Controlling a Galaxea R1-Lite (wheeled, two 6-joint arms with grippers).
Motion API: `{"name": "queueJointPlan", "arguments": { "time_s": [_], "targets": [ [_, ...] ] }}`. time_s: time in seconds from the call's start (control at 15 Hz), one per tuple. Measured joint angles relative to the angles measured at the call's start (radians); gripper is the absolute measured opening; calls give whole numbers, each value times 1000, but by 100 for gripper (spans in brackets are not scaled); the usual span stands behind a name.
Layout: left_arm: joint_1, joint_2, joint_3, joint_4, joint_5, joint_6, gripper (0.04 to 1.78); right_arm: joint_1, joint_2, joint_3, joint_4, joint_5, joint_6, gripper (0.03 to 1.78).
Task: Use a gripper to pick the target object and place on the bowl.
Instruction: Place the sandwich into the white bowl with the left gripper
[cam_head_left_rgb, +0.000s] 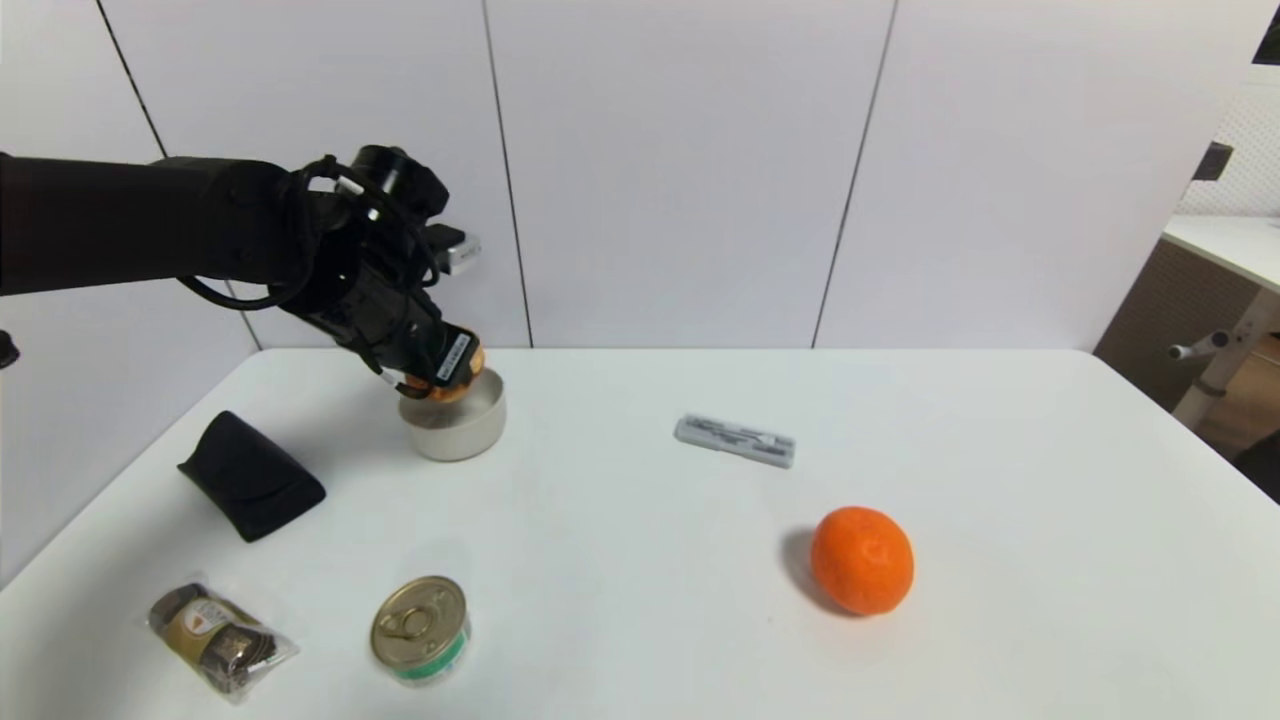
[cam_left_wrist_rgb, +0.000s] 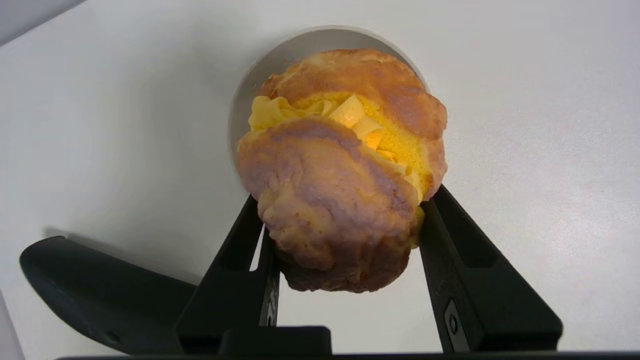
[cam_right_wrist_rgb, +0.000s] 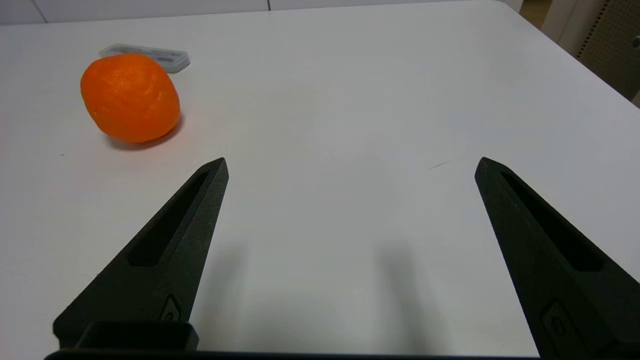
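Table (cam_head_left_rgb: 700, 600): a white top carries everything; it lies below the left gripper.
Left arm: reaches in from the robot's left, its gripper (cam_head_left_rgb: 447, 378) tipped down at the far left of the table.
Bowl (cam_head_left_rgb: 458, 425): beige-grey, straight-sided, directly beneath the claw, its rim just under the fingertips.
Bun (cam_left_wrist_rgb: 345, 170): golden-brown with a yellow split, pinched between the two black fingers (cam_left_wrist_rgb: 465, 260) and hanging over the bowl's mouth; whether its underside already touches the bowl cannot be told from the head view.
Key relation: the bun sits straight ahead of the claw, the bowl straight behind it along the same line, so the release likely needs only a short drop and spreading of the fingers. The bun's longer side appears to run along the fingers.
Right gripper (cam_right_wrist_rgb: 350, 165): spread wide and idle, low over bare table, well apart from the bowl; the left arm is far nearer.
Orange (cam_head_left_rgb: 862, 560): well off to the claw's right, untouched.
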Motion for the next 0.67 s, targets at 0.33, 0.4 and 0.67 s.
{"name": "queueJointPlan", "arguments": {
  "time_s": [0.33, 0.4, 0.67],
  "targets": [
    [8, 34, -1, -1, 0, -1, 102, 0, 0, 0, 0, -1, 0, 171],
    [14, 36, -2, -1, 0, 7, 111, 0, 0, 0, 0, 0, 0, 171],
    [18, 35, -17, -6, 0, 13, 135, 0, 0, 0, 0, 0, 0, 171]
  ]
}}
